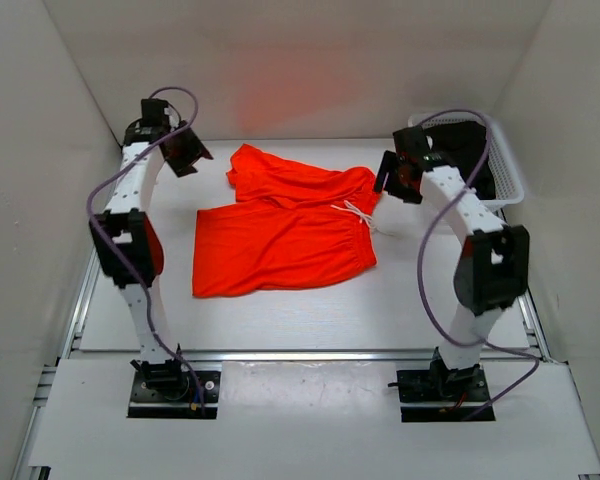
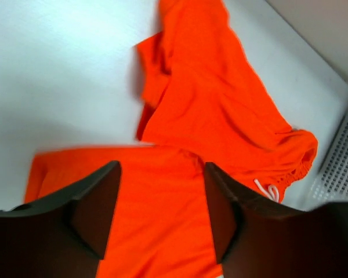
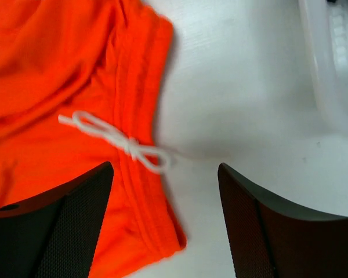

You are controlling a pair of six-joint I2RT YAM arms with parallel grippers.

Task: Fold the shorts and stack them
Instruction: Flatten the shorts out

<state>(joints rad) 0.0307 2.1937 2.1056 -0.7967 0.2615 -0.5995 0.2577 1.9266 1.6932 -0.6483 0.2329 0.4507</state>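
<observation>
We see the shorts lying spread on the white table between the two arms, roughly central in the overhead view. Their gathered waistband faces the right arm, and the two legs run away from it toward the left arm. The nearer leg lies flat and almost rectangular. The farther leg is rumpled and angled toward the far-left corner, with a fold near its hem. The white drawstring is tied in a loose bow that lies across the waistband, with one loop trailing onto the bare table. The left gripper hangs above the table near the hem of the far leg, its jaws set wide apart with nothing between them. Through that gap its wrist view shows the flat leg below. The right gripper hovers above the waistband's edge, likewise spread wide and holding nothing, with one finger over orange fabric and the other over bare table. So far as the overhead view shows, neither gripper touches the cloth. A white slotted basket stands at the far-right corner of the table, just beyond the right gripper. It holds dark contents that we cannot identify from this view.
</observation>
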